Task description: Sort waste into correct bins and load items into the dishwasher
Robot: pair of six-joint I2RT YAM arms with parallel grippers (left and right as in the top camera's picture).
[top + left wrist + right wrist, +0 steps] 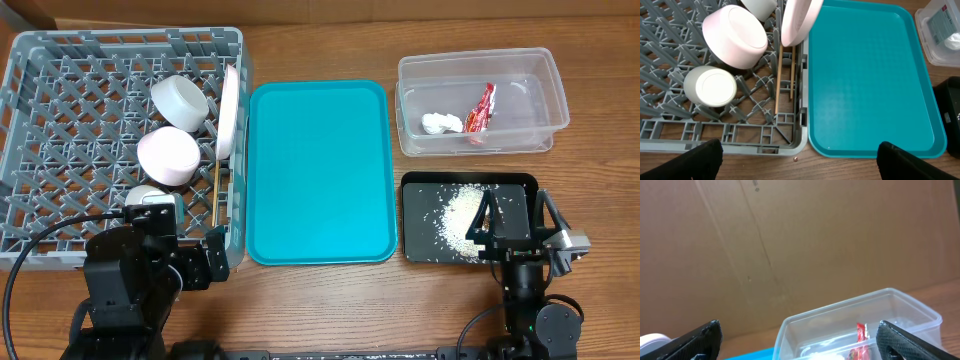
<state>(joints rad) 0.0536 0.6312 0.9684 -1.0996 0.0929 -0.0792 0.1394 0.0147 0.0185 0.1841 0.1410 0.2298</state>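
Brown wood is making up the table (330, 310), and a brown cardboard wall (790, 240) is standing at the far side. A big teal tray (318, 170) is lying flat in the middle. A strip of bare wood is running along the teal tray's near edge, and a thin strip is showing along its right edge. The grey dish rack (60, 120) is sitting just beside the teal tray's left edge, with hardly any gap. Inside the rack, close to the teal tray, a white plate (230, 110) is standing on its edge and two wooden chopsticks (219, 195) are lying between the pegs. A little further left, a white bowl (180, 100), a pink bowl (168, 157) and a small white cup (145, 193) are sitting mouth down. To the far right of the teal tray, a clear tub (545, 95) is holding a red wrapper (482, 112) and a white tissue (440, 123). To the near right, a black tray (420, 200) is holding a heap of white rice (462, 218). The left gripper (799, 160) is hanging by the teal tray's near left corner, jaws spread wide, holding nothing. The right gripper (516, 222) is hanging over the black tray, jaws spread wide too, with nothing between them.
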